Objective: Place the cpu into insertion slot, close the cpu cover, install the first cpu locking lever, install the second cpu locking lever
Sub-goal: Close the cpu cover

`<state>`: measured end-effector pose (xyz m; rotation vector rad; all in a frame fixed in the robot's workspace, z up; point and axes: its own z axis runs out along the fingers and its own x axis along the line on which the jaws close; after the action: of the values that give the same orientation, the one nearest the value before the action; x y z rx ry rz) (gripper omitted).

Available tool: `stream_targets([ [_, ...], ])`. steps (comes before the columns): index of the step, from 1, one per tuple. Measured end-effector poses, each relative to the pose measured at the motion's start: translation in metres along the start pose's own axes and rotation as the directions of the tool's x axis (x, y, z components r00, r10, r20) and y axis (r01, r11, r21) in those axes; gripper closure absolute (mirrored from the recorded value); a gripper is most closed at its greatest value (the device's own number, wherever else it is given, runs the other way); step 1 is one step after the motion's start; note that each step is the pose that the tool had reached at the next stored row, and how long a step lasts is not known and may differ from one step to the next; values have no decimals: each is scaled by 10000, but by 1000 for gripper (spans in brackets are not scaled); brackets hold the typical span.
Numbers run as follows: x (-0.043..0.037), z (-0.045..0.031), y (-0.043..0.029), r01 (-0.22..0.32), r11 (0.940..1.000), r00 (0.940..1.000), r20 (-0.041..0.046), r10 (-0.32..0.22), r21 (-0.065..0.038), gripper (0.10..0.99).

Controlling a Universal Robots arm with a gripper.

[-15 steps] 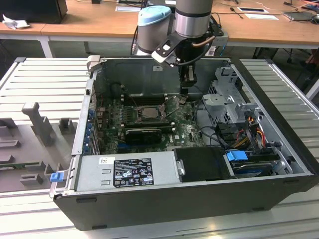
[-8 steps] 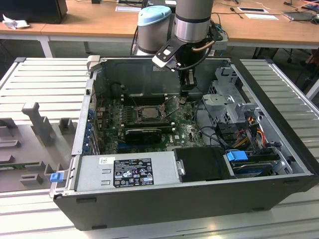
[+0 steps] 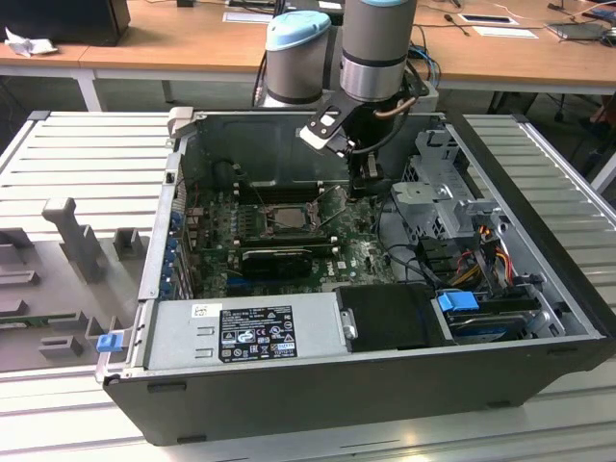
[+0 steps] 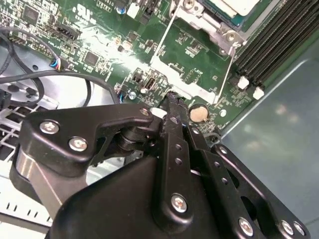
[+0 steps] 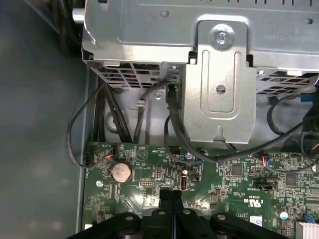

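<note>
The cpu lay flat in its socket on the green motherboard, silver top up. The dark cpu cover framed it, though whether that frame was fully down could not be told.

At the exterior view's left, a grey moulded tray sat outside the open computer case. Further right, the power supply lay along the case's near edge. Behind it came a black card, and then the socket.

In the second wrist view a corner of the cpu showed pale, with a thin wire rod running beside the socket.

To the right of the socket in the exterior view, the gripper hung low over the board. In both wrist views its fingers were pressed together with nothing between them, and their tips were close to a coin cell. Whether the tips touched the board could not be told.

Rightmost stood a metal drive cage and coloured cables.
</note>
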<state>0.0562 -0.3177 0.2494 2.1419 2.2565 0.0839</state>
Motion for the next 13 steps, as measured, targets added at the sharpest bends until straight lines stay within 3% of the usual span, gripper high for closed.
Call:
stream_targets([
  [1, 0, -1, 0, 17, 9998, 10000, -14, -17, 217, 980],
  [2, 1, -7, 0, 25, 9994, 10000, -20, -24, 335, 980],
  [3, 1, -10, 1, 28, 9993, 10000, -25, -27, 381, 980],
  [7, 0, -17, 0, 42, 9990, 10000, -29, -41, 449, 980],
  [13, 1, -19, -22, 53, 9990, 10000, -29, -52, 454, 980],
])
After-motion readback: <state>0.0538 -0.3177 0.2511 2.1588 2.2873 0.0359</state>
